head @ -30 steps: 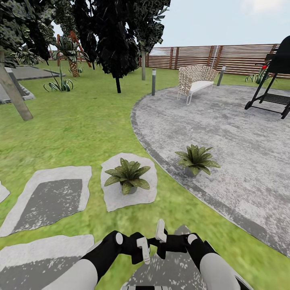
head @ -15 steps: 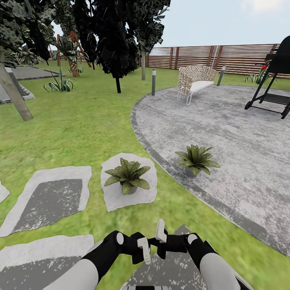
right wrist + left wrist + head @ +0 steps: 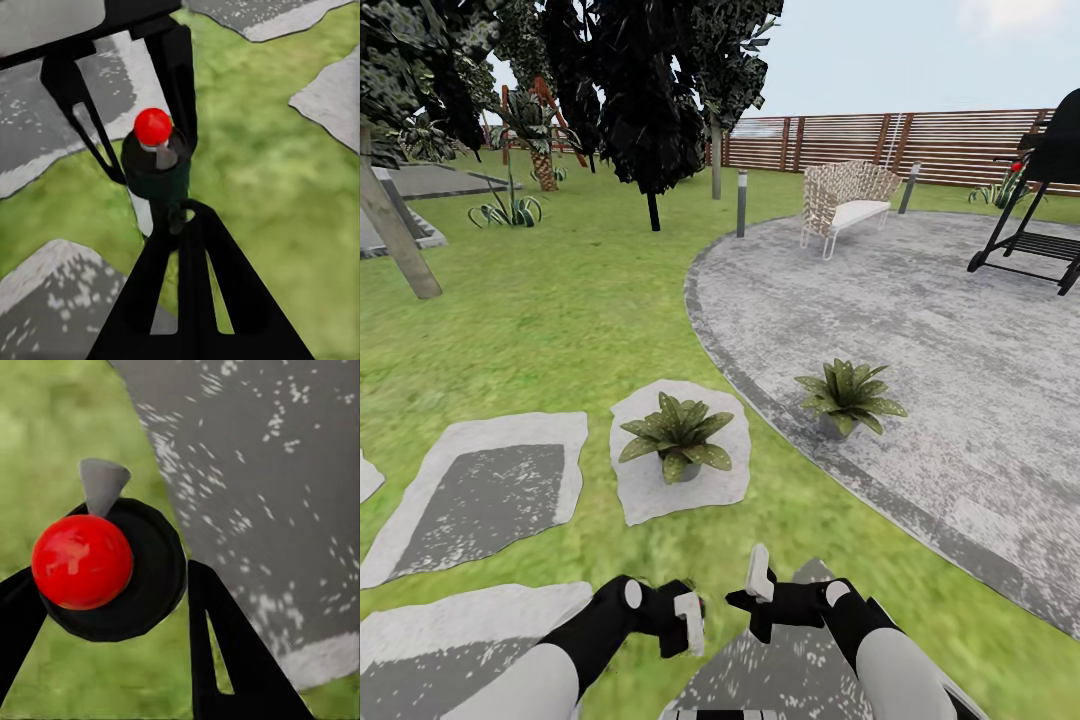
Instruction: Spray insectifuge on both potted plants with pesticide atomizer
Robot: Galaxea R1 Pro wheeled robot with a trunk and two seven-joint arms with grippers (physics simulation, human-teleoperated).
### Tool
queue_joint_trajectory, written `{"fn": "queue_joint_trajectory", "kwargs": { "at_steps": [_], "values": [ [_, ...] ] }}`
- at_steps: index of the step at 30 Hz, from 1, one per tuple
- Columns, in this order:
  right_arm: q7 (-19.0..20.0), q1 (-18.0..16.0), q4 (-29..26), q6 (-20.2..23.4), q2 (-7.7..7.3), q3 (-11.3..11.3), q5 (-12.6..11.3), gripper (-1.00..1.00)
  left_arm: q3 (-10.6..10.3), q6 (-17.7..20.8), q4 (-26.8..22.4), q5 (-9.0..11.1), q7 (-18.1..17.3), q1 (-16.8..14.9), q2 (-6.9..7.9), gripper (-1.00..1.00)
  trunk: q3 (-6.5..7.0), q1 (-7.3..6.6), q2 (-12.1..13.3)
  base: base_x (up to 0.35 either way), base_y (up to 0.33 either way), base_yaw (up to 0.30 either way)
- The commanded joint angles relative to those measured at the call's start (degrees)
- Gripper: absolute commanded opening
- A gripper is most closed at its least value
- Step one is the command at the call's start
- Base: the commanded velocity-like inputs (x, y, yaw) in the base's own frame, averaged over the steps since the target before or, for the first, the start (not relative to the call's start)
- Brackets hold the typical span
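Observation:
Two potted plants stand ahead: one [image 3: 678, 435] on a stepping stone, the other [image 3: 848, 395] at the patio's edge. The pesticide atomizer [image 3: 82, 561] has a dark round top with a red ball and a grey nozzle. My left gripper [image 3: 685, 620] is shut on it, one black finger on each side. From the right wrist, the atomizer [image 3: 155, 176] hangs over grass, dark green with a white label. My right gripper [image 3: 185, 214] is shut just beside the bottle's lower part; it [image 3: 758, 585] sits low in the head view, right of the left gripper.
Grey stepping stones [image 3: 490, 490] lie in the lawn to the left. The round paved patio [image 3: 940, 330] holds a wicker bench [image 3: 847, 205] and a black grill [image 3: 1040, 215]. Lamp posts [image 3: 741, 203], trees [image 3: 650, 110] and a slatted fence [image 3: 920, 145] stand beyond.
My left gripper has moved left and lower, away from the right gripper it was close against. The plants and the view have not shifted.

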Motion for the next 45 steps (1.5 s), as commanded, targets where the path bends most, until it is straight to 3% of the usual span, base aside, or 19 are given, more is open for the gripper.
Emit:
{"fn": "queue_joint_trajectory", "kwargs": {
  "at_steps": [1, 7, 8, 11, 13, 15, 17, 18, 19, 22, 23, 25, 27, 29, 31, 34, 35, 38, 45],
  "values": [
    [0.3, 0.0, -0.1, -0.1, 0.07, -0.5, 0.3, -1.00, 0.0, -0.4, -0.1, -0.4, -0.1, 0.0, 1.41, -1.00, -0.05, -0.01, 0.0, 0.000, 0.000, 0.000],
    [0.3, 0.0, -0.1, -0.1, 0.07, -0.5, 0.3, -1.00, 0.0, -0.5, 4.0, -0.3, 0.0, 0.1, 9.52, -1.00, -0.05, -0.01, 0.0, 0.000, 0.000, 0.000],
    [0.3, 0.0, -0.1, -0.1, 0.07, -0.6, 0.3, 1.00, 0.0, -0.6, 5.5, -0.4, -0.1, 0.1, 11.18, -1.00, -0.05, -0.01, 0.0, 0.000, 0.000, 0.000],
    [0.2, -0.1, -0.1, -0.1, 0.07, -0.7, 0.3, 1.00, -0.1, -0.7, 8.4, -0.4, 0.0, 0.1, 15.47, -1.00, -0.05, -0.01, 0.0, 0.000, 0.000, 0.000],
    [0.1, 0.0, -0.2, -0.2, 0.07, -0.7, 0.4, 1.00, 0.0, -0.6, 9.8, -0.2, 0.5, 0.1, 16.92, -1.00, -0.05, -0.01, 0.0, 0.000, 0.000, 0.000],
    [-1.3, 0.0, -0.5, -0.3, 0.07, -0.5, 0.6, 1.00, 0.8, -0.8, 11.0, 1.0, 4.8, 0.2, 17.48, -1.00, -0.05, -0.01, 0.0, 0.000, 0.000, 0.000],
    [-5.6, 0.1, -0.4, -0.3, 0.07, -0.5, 0.6, 1.00, 3.1, -1.4, 14.2, 6.6, 11.7, 0.2, 17.14, -1.00, -0.05, -0.01, 0.0, 0.000, 0.000, 0.000],
    [-9.1, 0.1, -0.3, -0.3, 0.07, -0.6, 0.5, 1.00, 4.4, -3.2, 16.1, 12.5, 16.4, 0.2, 16.89, -1.00, -0.05, -0.01, 0.0, 0.000, 0.000, 0.000],
    [-10.9, 0.2, -0.3, -0.3, -0.46, -0.6, 0.5, 1.00, 4.9, -4.7, 16.8, 16.0, 18.6, 0.2, 16.84, -1.00, -0.05, -0.01, 0.0, 0.000, 0.000, 0.000],
    [-17.7, 1.0, -0.2, -0.3, -4.13, -1.3, 0.4, 1.00, 5.5, -10.6, 19.5, 34.5, 26.8, 1.2, 17.13, -1.00, -0.05, -0.01, 0.0, 0.000, 0.000, 0.000],
    [-19.2, 1.4, -0.1, -0.4, -5.09, -2.3, 0.4, 1.00, 5.6, -11.2, 19.8, 38.4, 28.7, 1.9, 17.19, -1.00, -0.05, -0.01, 0.0, 0.000, 0.000, 0.000],
    [-23.3, 3.8, 0.5, -0.4, -7.33, -8.7, 0.3, 1.00, 5.6, -13.3, 20.2, 46.8, 35.0, 4.0, 17.41, -1.00, -0.05, -0.01, 0.0, 0.000, 0.000, 0.000],
    [-25.9, 5.7, 0.8, -0.4, -8.11, -15.1, 0.4, 1.00, 5.6, -17.5, 20.3, 49.6, 39.4, 5.8, 17.46, -1.00, -0.05, -0.01, 0.0, 0.000, 0.000, 0.000],
    [-30.4, 8.5, 0.9, -0.4, -9.22, -23.9, 0.4, 1.00, 5.6, -24.0, 20.5, 51.8, 46.2, 7.8, 17.49, -1.00, -0.05, -0.01, 0.0, 0.000, 0.000, 0.000],
    [-36.5, 10.1, 0.9, -0.4, -10.22, -31.4, 0.4, 1.00, 5.6, -27.3, 20.6, 54.7, 51.8, 9.6, 17.49, -1.00, -0.05, -0.01, 0.0, 0.000, 0.000, 0.000],
    [-45.2, 11.5, 0.9, -0.4, -10.56, -38.9, 0.4, 1.00, 5.6, -29.8, 20.7, 60.9, 54.6, 11.1, 17.56, -1.00, -0.05, -0.01, 0.0, 0.000, 0.000, 0.000],
    [-48.2, 12.1, 1.0, -0.4, -10.60, -40.3, 0.4, 1.00, 5.6, -30.3, 20.8, 63.1, 54.9, 11.7, 17.64, -1.00, -0.05, -0.01, 0.0, 0.000, 0.000, 0.000],
    [-53.7, 13.6, 1.1, -0.4, -10.63, -41.5, 0.3, 1.00, 5.6, -30.7, 20.9, 66.0, 55.2, 13.5, 17.72, -1.00, -0.05, -0.01, 0.0, 0.000, 0.000, 0.000],
    [-55.1, 14.3, 5.5, -0.4, -10.42, -41.7, 0.5, 1.00, 5.6, -30.8, 23.2, 66.9, 55.2, 14.0, 16.99, -1.00, -0.05, -0.01, 0.0, 0.000, 0.000, 0.000]
  ]
}}
